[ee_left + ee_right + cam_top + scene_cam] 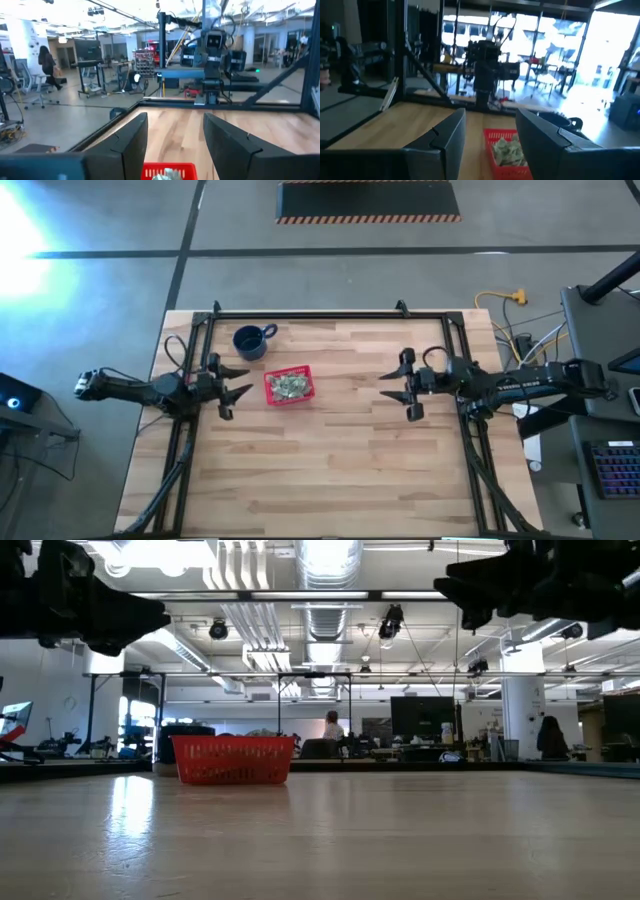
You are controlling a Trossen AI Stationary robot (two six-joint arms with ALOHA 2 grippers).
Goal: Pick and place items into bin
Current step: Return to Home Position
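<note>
Dark fingers (130, 145) of the left gripper (246, 381) stand apart and empty, framing the red basket (267, 390) just ahead. That basket sits left of centre on the table (330, 470), heaped with pale green-and-white packets (291, 384); a blue mug (249, 341) stands near it. Well off on the other side, the right gripper (384, 386) hovers with jaws likewise apart. For the retreat home, I'd draw both arms back level and slow, the left straight away from the basket so neither of its 2 fingers clips the rim.
</note>
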